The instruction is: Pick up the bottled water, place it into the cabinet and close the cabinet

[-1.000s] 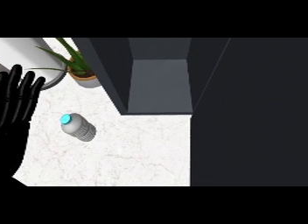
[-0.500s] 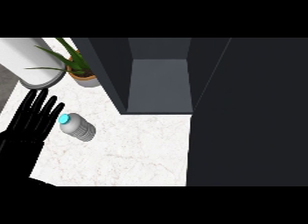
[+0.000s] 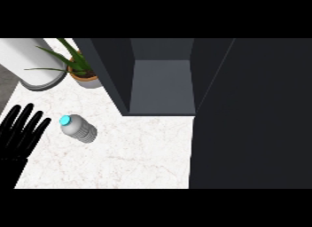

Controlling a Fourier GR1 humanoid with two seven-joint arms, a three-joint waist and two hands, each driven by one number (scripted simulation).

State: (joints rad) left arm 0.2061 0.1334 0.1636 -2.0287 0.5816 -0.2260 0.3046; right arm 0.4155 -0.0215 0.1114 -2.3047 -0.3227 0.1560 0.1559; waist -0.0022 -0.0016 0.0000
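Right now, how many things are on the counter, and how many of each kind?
Water bottle: 1
Potted plant: 1
White cylinder: 1
Open cabinet: 1
Total: 4

Lighting is even and bright across the white marble counter (image 3: 139,150), with no glare or hot spots. The bottled water (image 3: 79,128) casts only a faint, soft shadow beside itself. The cabinet (image 3: 162,84) interior reads as mid grey, its side walls darker; the open door (image 3: 257,115) is near black with little detail. The left hand (image 3: 14,135) shows as a flat black silhouette. Edges are crisp throughout, straight lines stay straight toward the borders
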